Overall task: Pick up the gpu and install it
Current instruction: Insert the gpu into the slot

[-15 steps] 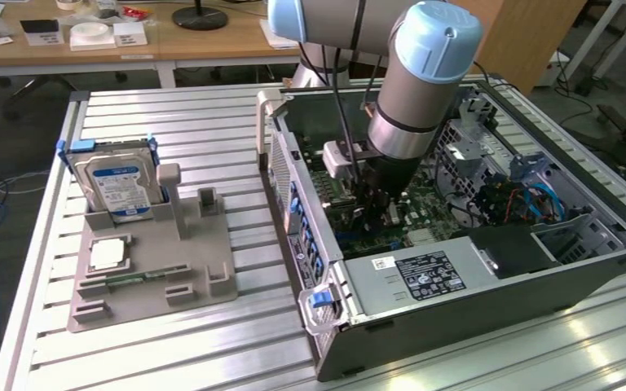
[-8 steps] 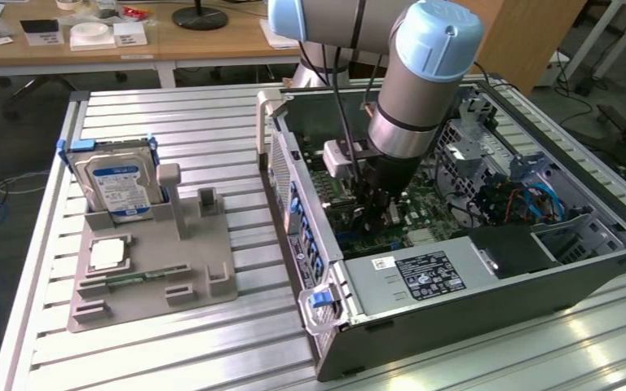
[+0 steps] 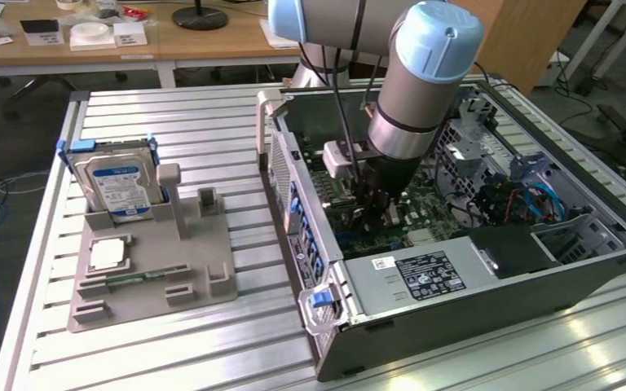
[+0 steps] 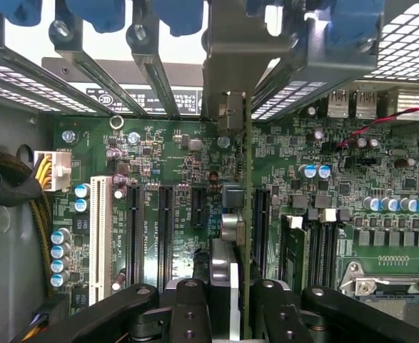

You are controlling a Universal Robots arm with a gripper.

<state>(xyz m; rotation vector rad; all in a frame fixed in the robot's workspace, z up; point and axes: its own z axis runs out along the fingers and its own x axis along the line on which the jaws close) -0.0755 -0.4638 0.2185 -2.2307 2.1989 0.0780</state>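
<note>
We have the arm reaching down into the open computer case (image 3: 487,301), which lies on its side toward the exterior view's right edge of the slatted metal table (image 3: 182,342). The gripper (image 4: 239,286) is part-closed on the graphics card (image 4: 247,214), pinching it from both faces. In the wrist view the card shows edge-on as a thin green board, with its silver end bracket (image 4: 227,71) up against the back wall of the case among the slot openings.

The card hangs over the motherboard (image 4: 173,153), lined up along the row of long black expansion slots (image 4: 260,221). We cannot tell whether its lower edge is already seated in a slot or just above it; the gripper's own fingers hide that contact.

So pickup looks done and transport too. Seating and release remain, by our reading.

On the grey holder tray (image 3: 150,277) near the table's opposite edge, the hard drive (image 3: 117,187) stands upright in its cradle, untouched. A memory stick (image 3: 134,279) lies flat in its groove there.
</note>
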